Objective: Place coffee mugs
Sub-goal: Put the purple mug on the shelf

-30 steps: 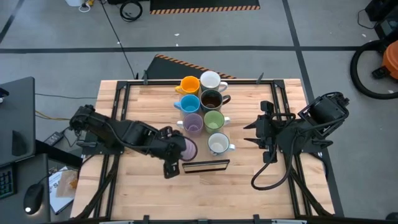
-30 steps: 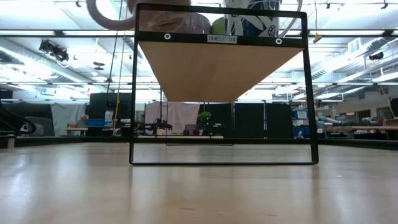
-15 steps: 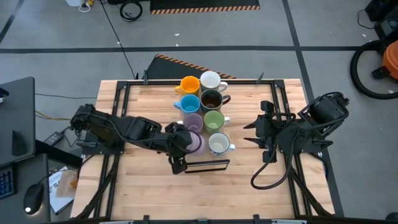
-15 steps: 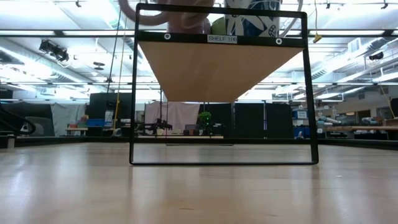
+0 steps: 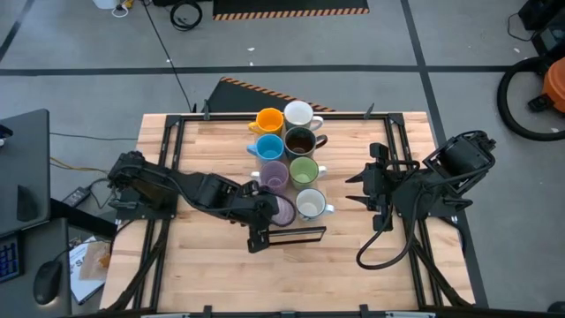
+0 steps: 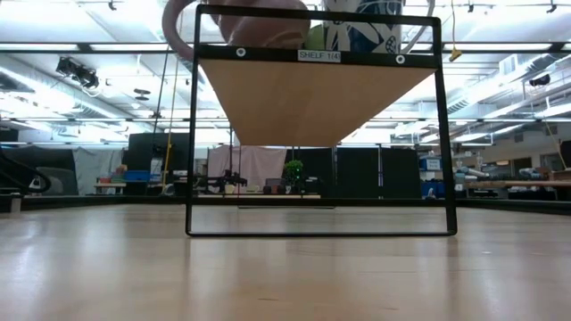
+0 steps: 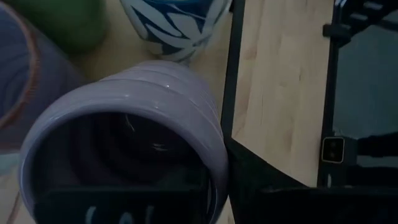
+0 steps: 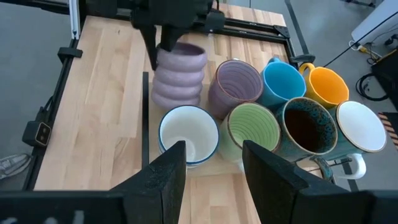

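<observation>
A raised wooden shelf (image 6: 312, 98) on a black frame carries two rows of coffee mugs standing on their bases: orange (image 5: 269, 121), white (image 5: 298, 114), light blue (image 5: 269, 147), dark brown (image 5: 300, 141), lavender (image 5: 274, 175), green (image 5: 304, 170) and a white one with a blue pattern (image 5: 310, 205). My left gripper (image 5: 268, 210) is shut on a second, ribbed lavender mug (image 8: 179, 74) at the shelf's near left corner, beside the patterned mug. My right gripper (image 5: 355, 189) hovers open to the right of the rows and holds nothing. My left gripper holds the ribbed lavender mug by its rim (image 8: 171, 53), on the side toward the table's left. One finger (image 7: 124, 202) sits inside the mouth and one outside. The fingers slant down from the left. The mug is nearly upright, its handle (image 6: 178, 27) pointing left; whether its base touches the shelf I cannot tell.
The shelf's black frame (image 6: 189, 143) stands near the table's middle, with bare wooden tabletop (image 5: 203, 256) on its left, right and near sides. Black rails (image 5: 172, 132) run along the table's sides.
My left gripper has carried the ribbed lavender mug toward the table's right and slightly down, from beside the shelf's left edge to a spot next to the patterned mug. The mug has stayed nearly upright in the hold.
</observation>
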